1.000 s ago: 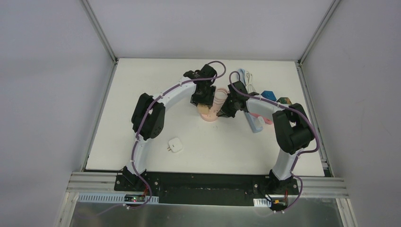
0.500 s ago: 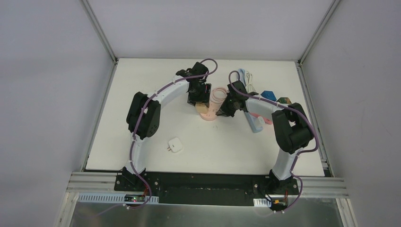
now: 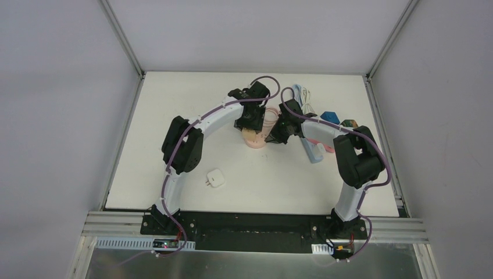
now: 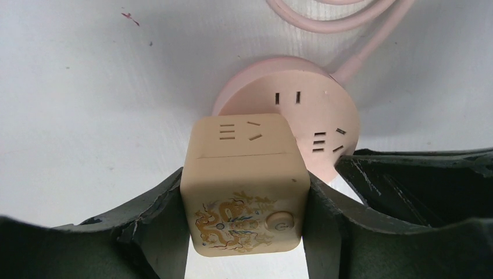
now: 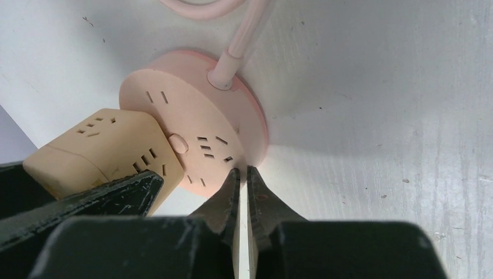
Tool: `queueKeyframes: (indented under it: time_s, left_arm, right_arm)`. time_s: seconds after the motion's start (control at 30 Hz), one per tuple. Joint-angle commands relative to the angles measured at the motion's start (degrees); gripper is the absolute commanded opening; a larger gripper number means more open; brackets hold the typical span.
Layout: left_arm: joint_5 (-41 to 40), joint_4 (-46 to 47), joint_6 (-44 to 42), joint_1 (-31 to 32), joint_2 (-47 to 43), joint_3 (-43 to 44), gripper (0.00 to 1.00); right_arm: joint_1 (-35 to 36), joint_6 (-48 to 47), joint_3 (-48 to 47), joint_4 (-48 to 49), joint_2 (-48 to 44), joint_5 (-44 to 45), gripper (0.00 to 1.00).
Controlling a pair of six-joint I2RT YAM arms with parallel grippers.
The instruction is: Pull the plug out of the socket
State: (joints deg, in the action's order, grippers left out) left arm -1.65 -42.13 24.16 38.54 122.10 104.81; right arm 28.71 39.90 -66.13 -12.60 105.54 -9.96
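Left gripper (image 4: 245, 200) pinches the beige cube plug (image 4: 241, 168) by two opposite sides, at the edge of the round pink socket (image 4: 317, 113) on the white table (image 4: 87, 104). Right gripper (image 5: 243, 177) pressed together, tips on the socket's rim.

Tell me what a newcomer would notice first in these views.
The beige cube plug, clamped in the left gripper, sits on the round pink socket in the middle of the table. The right gripper, shut, rests its tips at that socket's rim. A white adapter lies alone toward the near edge.
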Motion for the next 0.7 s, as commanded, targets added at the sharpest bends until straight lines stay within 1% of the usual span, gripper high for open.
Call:
queueKeyframes:
  time_s: [0.0, 0.1, 0.2, 0.33, 0.4, 0.5, 0.6, 0.67]
  left_arm:
    - [-3.7, -7.21, 2.63, 7.27, 2.23, 3.69, 0.0]
    - [-5.9, -9.12, 3.05, 6.82, 2.11, 4.3, 0.0]
    - [-3.09, -7.03, 2.01, 5.52, -0.57, 3.14, 0.0]
    - [6.26, -3.61, 0.81, 2.7, -3.82, 1.55, 0.0]
    - [11.14, -2.04, 2.04, 0.58, -5.14, 0.22, 0.0]
    - [19.93, 4.71, 5.79, -0.98, -7.31, -5.23, 0.0]
    - [20.99, 7.55, 7.38, -0.02, -6.97, -7.77, 0.0]
    - [18.43, 5.33, 6.68, 1.61, -5.26, -6.72, 0.0]
  right_arm:
    - [2.07, -0.15, 2.4, -2.66, 6.55, 4.59, 0.0]
    - [2.1, 0.06, 2.81, -2.45, 6.39, 4.73, 0.0]
    - [2.04, 0.39, 3.72, -2.02, 5.73, 4.94, 0.0]
    - [1.96, 0.48, 3.99, -2.03, 5.56, 5.09, 0.0]
    - [2.03, 0.4, 3.84, -2.24, 5.43, 5.12, 0.0]
    - [2.05, 0.23, 3.37, -2.47, 5.45, 5.09, 0.0]
    - [2.49, -0.57, 2.71, -2.6, 5.58, 4.6, 0.0]
    - [2.88, -1.24, 2.18, -2.43, 5.72, 4.13, 0.0]
